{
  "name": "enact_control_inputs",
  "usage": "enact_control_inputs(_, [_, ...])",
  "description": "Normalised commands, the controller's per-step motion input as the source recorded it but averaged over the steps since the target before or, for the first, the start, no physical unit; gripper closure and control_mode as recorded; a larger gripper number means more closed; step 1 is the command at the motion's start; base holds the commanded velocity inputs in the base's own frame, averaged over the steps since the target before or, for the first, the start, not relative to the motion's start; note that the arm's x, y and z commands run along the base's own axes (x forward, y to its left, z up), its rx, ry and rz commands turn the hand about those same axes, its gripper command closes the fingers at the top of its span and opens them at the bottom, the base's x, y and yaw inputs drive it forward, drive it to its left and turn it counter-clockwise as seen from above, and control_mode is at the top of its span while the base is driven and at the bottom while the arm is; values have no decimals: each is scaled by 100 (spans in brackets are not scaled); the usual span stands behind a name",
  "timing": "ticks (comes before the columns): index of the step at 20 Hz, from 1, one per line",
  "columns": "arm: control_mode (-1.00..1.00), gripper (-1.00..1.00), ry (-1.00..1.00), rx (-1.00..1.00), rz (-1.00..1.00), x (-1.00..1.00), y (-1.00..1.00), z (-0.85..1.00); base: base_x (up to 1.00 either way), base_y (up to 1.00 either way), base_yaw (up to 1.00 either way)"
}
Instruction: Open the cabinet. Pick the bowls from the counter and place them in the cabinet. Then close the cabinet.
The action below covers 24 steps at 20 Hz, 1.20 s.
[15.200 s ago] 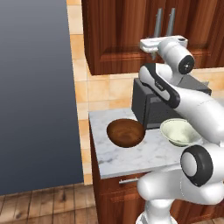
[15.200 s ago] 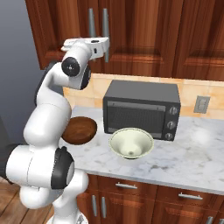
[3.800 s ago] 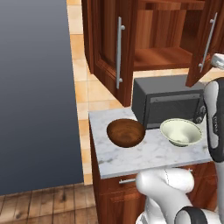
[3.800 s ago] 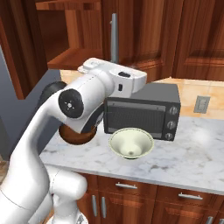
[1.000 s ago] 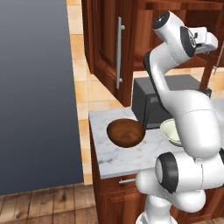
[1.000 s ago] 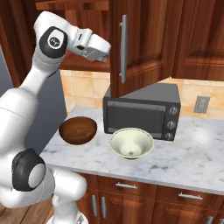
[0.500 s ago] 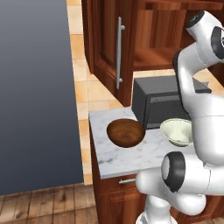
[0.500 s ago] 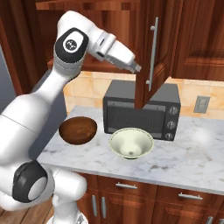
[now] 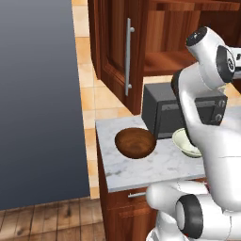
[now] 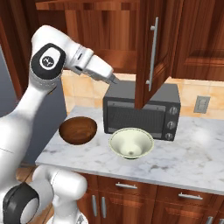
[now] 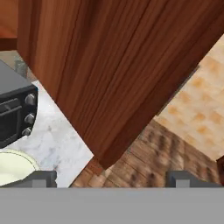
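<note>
Even, flat rendered light fills all three views, bright with no visible lamp. Soft shadows sit under the open cabinet [image 10: 131, 30] doors, darkening its interior. The marble counter [image 10: 192, 157] carries a pale glossy patch (right base view, near the wall socket). Edges look slightly pixelated rather than blurred; the hand view's close wood grain is smeared and coarse. No lens distortion shows.

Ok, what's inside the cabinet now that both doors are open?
The cabinet shows a bare wooden shelf and back panel, with no bowl on the visible part. Its right end is hidden behind the open right door, so that part cannot be checked.
</note>
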Motion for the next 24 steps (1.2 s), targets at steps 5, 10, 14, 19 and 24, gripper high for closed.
enact_control_inputs(5, [-100, -100, 11, -4, 44, -60, 100, -53, 0, 0, 0])
enact_control_inputs(10, [-100, -100, 35, 0, 62, -6, 51, -44, 0, 0, 0])
enact_control_inputs(14, [-100, -100, 36, 0, 68, 0, 12, -61, 0, 0, 0])
enact_control_inputs(19, [-100, -100, 36, 6, 55, 2, 4, -72, 0, 0, 0])
enact_control_inputs(24, [-100, -100, 39, 0, 38, 7, 9, -70, 0, 0, 0])
